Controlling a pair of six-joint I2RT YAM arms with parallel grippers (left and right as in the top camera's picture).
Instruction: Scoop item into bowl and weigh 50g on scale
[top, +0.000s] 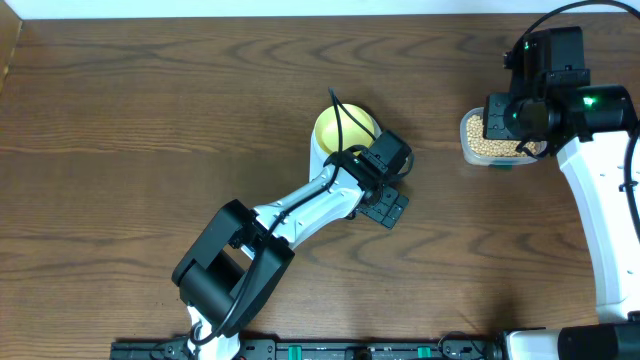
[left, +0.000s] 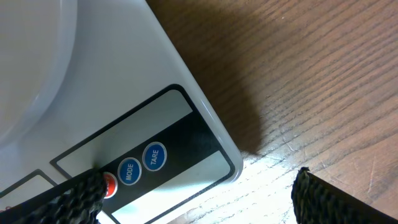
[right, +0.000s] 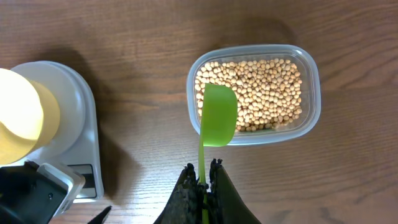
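Note:
The pale yellow bowl (top: 343, 128) stands on the white scale (right: 78, 124), which my left arm mostly hides in the overhead view. My left gripper (left: 193, 198) is open over the scale's (left: 124, 93) display corner. One finger lies on the red button (left: 110, 185), beside the blue MODE and TARE buttons. My right gripper (right: 204, 168) is shut on the handle of a green scoop (right: 218, 115). The scoop hangs over the tan beans (right: 267, 87) in the clear tub (right: 311, 118), and no beans show in it. The bowl (right: 22, 118) looks empty.
The tub of beans (top: 485, 140) sits at the table's far right under my right gripper (top: 520, 125). The scale with my left gripper (top: 388, 208) is mid-table. My left gripper's body (right: 37, 193) shows at the bottom left of the right wrist view. Brown wood table (top: 150, 120) all round.

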